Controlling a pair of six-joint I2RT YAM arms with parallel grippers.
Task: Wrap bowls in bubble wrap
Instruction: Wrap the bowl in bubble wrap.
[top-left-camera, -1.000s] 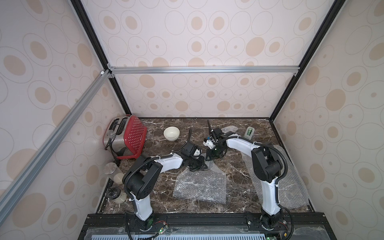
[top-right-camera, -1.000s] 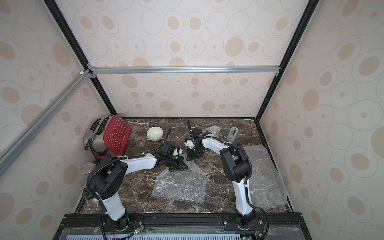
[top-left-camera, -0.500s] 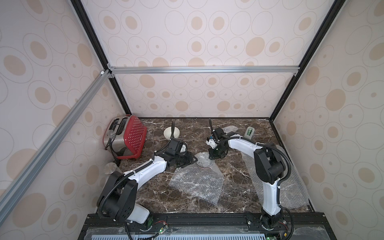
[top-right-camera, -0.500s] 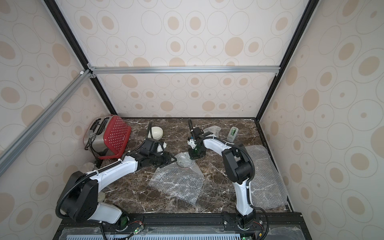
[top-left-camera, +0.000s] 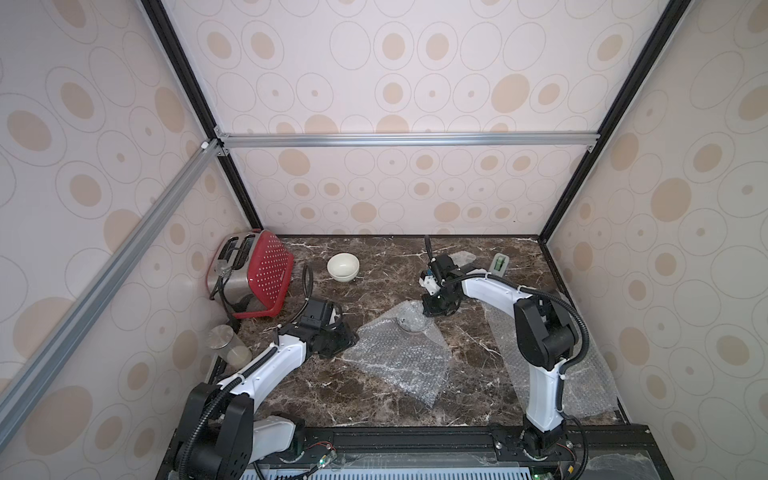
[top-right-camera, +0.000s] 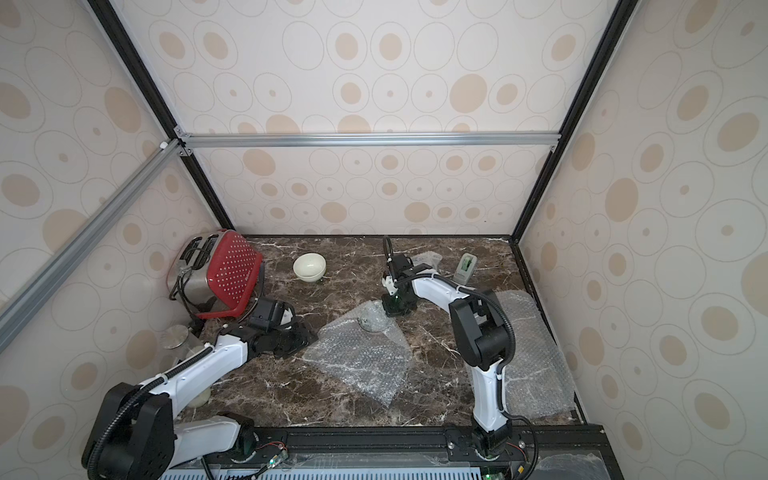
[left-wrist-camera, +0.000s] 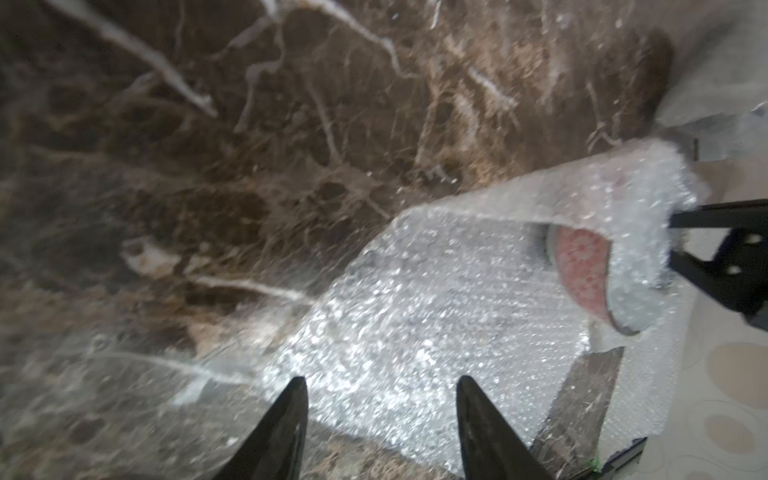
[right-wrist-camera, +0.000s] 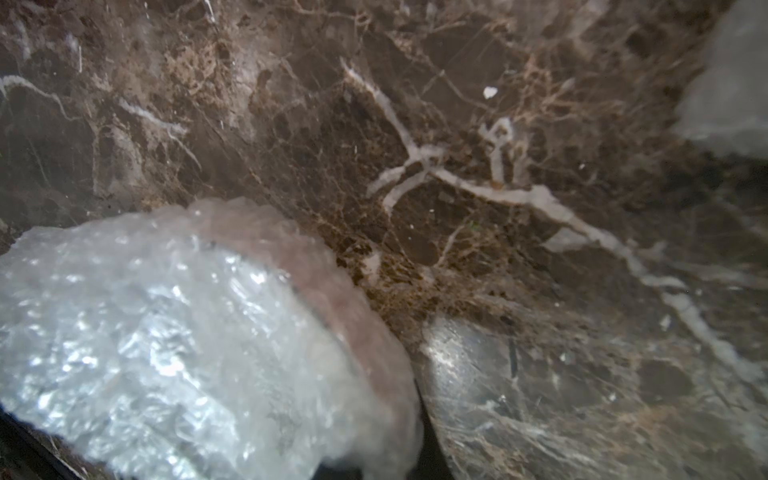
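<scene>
**Left arm lets go and backs off; right arm alone holds the flap over the bowl**

A second ago both grippers were crowded together at the middle of the dark brown marble tabletop (top-left-camera: 374, 409). The left gripper (left-wrist-camera: 381, 380) was shut then. It has since opened and pulled back towards its own side. Its wrist view shows the two black fingers apart with nothing between them, poised at the near corner of the clear bubble-wrap sheet (top-left-camera: 399, 361).

The sheet has also swung round from lying square to lying diagonally. Its far corner is drawn up over the small round patterned ceramic bowl (top-left-camera: 409, 323). That bowl sits on the far end of the sheet, partly covered and tipped on its side as the left wrist view shows it.

The right gripper (top-left-camera: 430, 311) has hardly moved. Its jaws are together on the raised edge of the wrap, just beside the bowl, pinning the flap in place.

This looks like a hand-over. The first fold is held by one arm, which frees the other to fetch a loose corner for the next fold. Most of the sheet lies flat and unused, so this wrap has barely begun.

The plain cream-white ceramic bowl (top-left-camera: 343, 267) stands bare and well apart at the back. A second bubble-wrap sheet (top-left-camera: 590, 374) lies untouched under the right arm.
</scene>
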